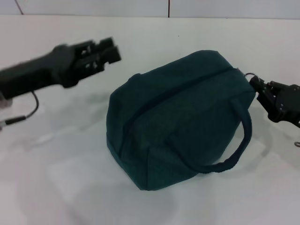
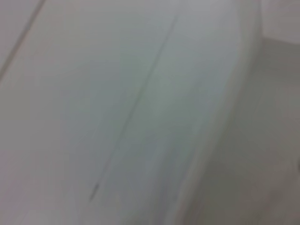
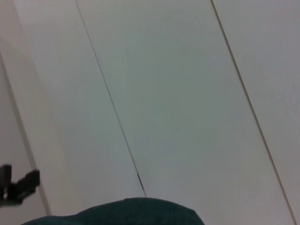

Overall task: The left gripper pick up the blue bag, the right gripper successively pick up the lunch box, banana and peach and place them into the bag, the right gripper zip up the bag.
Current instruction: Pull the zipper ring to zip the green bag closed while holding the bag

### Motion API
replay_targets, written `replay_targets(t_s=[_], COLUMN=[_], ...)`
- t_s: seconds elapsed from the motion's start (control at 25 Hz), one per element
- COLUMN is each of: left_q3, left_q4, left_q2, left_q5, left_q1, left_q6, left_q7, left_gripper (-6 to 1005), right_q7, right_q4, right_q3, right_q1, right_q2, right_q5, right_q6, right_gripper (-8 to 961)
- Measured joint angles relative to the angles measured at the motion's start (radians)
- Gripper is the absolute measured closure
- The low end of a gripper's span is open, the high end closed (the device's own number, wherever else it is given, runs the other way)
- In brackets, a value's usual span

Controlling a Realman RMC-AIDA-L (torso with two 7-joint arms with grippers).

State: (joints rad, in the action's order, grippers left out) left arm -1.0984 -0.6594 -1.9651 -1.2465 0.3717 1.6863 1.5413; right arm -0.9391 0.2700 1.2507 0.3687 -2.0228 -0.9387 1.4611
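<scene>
The blue bag (image 1: 180, 119) is seen on the white bench (image 1: 56, 187), its long axis and zip line running from near-left to far-right. The right tool (image 1: 257, 86) is pinched on the zip pull (image 1: 247, 75) at the far-right end. The left tool (image 1: 108, 54) is held clear, fingers close together, gripping nothing.

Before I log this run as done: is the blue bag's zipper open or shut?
Shut. In the head view the blue bag shows an unbroken dark zipper line with no gap, and the right gripper sits at its far end by the pull ring.
</scene>
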Motion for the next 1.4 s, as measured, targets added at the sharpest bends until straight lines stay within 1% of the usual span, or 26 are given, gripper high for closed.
replay_targets(t_s=[0.08, 0.12, 0.2, 0.28, 0.36, 0.44, 0.48, 0.52, 0.56, 0.64, 0.72, 0.8, 0.88, 1.12, 1.4], left_q3=[0.0, 0.001, 0.001, 0.002, 0.001, -0.005, -0.008, -0.008, -0.011, -0.011, -0.012, -0.012, -0.013, -0.014, -0.026], left_q4=[-0.117, -0.177, -0.268, -0.339, -0.358, -0.363, -0.364, -0.364, -0.36, -0.358, -0.357, -0.357, -0.358, -0.358, -0.363], left_q2=[-0.001, -0.007, -0.026, -0.049, -0.062, -0.068, -0.069, -0.069, -0.078, -0.085, -0.092, -0.105, -0.109, -0.112, -0.112], left_q5=[-0.076, -0.135, -0.249, -0.372, -0.465, -0.562, -0.608, -0.608, -0.689, -0.722, -0.762, -0.796, -0.803, -0.814, -0.816], left_q1=[0.024, 0.043, 0.083, 0.148, 0.211, 0.291, 0.33, 0.33, 0.393, 0.416, 0.437, 0.456, 0.459, 0.462, 0.448], left_q6=[-0.031, -0.06, -0.107, -0.138, -0.142, -0.142, -0.141, -0.141, -0.138, -0.137, -0.136, -0.138, -0.139, -0.136, -0.136], left_q7=[0.129, 0.198, 0.304, 0.417, 0.505, 0.605, 0.648, 0.648, 0.712, 0.738, 0.76, 0.769, 0.773, 0.788, 0.785], left_gripper=[664, 646, 611, 594, 597, 600, 585, 570, 556, 526, 464, 403, 341, 407, 485], right_q7=[0.0, 0.001, 0.001, 0.002, 0.002, 0.002, 0.002, 0.002, 0.002, 0.002, 0.002, 0.002, 0.002, 0.003, 0.003], right_q4=[0.0, 0.0, -0.001, -0.004, -0.008, -0.009, -0.009, -0.009, -0.009, -0.009, -0.009, -0.009, -0.01, -0.011, -0.011], right_q3=[0.004, 0.005, 0.006, 0.005, 0.005, 0.006, 0.006, 0.006, 0.006, 0.006, 0.006, 0.006, 0.006, 0.006, 0.006], right_q1=[0.0, 0.0, -0.001, -0.002, -0.002, -0.002, -0.002, -0.002, -0.002, -0.002, -0.004, -0.008, -0.011, -0.013, -0.014], right_q2=[0.0, -0.001, -0.001, -0.002, -0.002, -0.002, -0.002, -0.002, -0.002, -0.002, -0.002, -0.002, -0.002, -0.001, 0.0], right_q5=[0.0, 0.0, 0.0, 0.0, 0.0, 0.0, 0.0, 0.0, 0.0, 0.0, 0.0, 0.0, 0.002, 0.003, 0.004], right_q6=[0.001, 0.002, 0.002, 0.005, 0.011, 0.021, 0.026, 0.031, 0.035, 0.041, 0.049, 0.058, 0.061, 0.064, 0.058], right_gripper=[882, 881, 881, 880, 880, 879, 879, 879, 879, 878, 878, 877, 877, 875, 873])
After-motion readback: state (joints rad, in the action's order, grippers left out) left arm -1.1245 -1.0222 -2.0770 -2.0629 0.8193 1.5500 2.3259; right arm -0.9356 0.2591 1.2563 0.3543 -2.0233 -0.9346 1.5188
